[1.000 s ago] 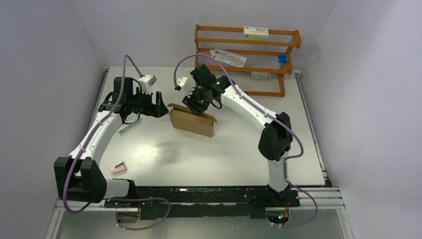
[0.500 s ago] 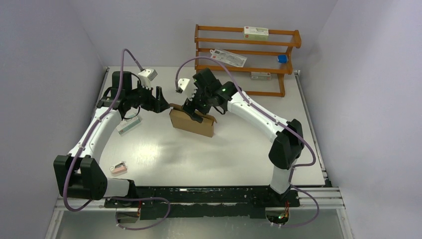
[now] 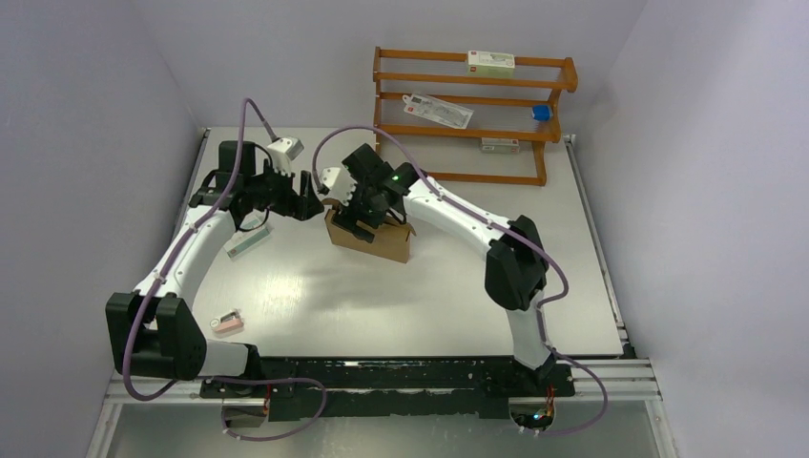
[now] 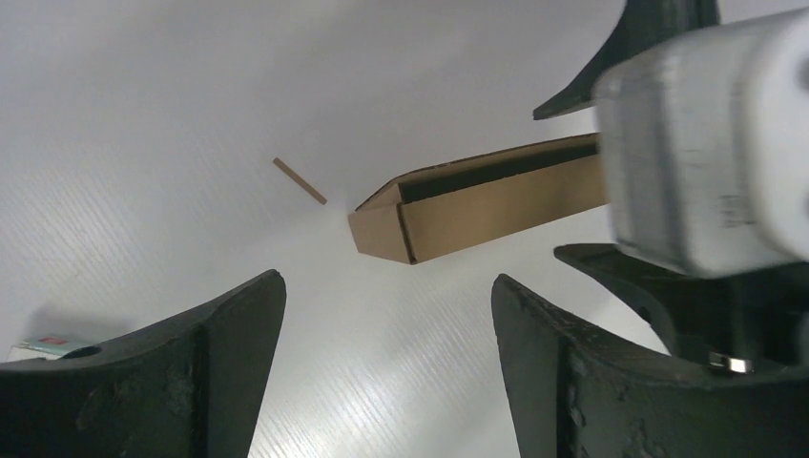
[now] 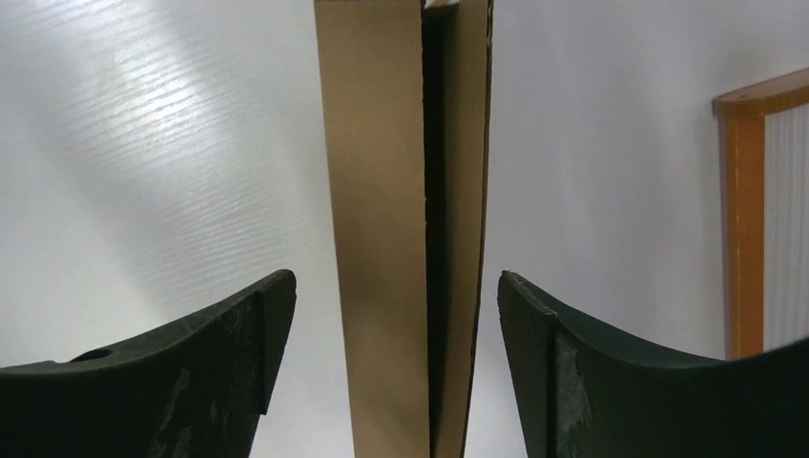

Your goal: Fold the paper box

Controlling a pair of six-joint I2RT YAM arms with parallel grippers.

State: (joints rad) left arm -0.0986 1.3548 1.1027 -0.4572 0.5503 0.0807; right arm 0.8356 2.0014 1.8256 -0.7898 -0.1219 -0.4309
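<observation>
1. the paper box (image 3: 372, 239) stands on its thin edge on the table (image 3: 429, 305).
2. the right gripper (image 5: 396, 286) hangs over the box, wide open, a finger on each side, not touching.
3. the left gripper (image 3: 310, 202) is just left of the box, wide open, holding nothing.

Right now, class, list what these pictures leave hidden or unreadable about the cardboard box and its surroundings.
Inside of the box: right wrist view shows only a dark slit.
Its far end: left wrist view, behind a blurred white block.
Its top: top view, partly under the right arm.
Print on the cartons on the rack: top view, too small.
</observation>
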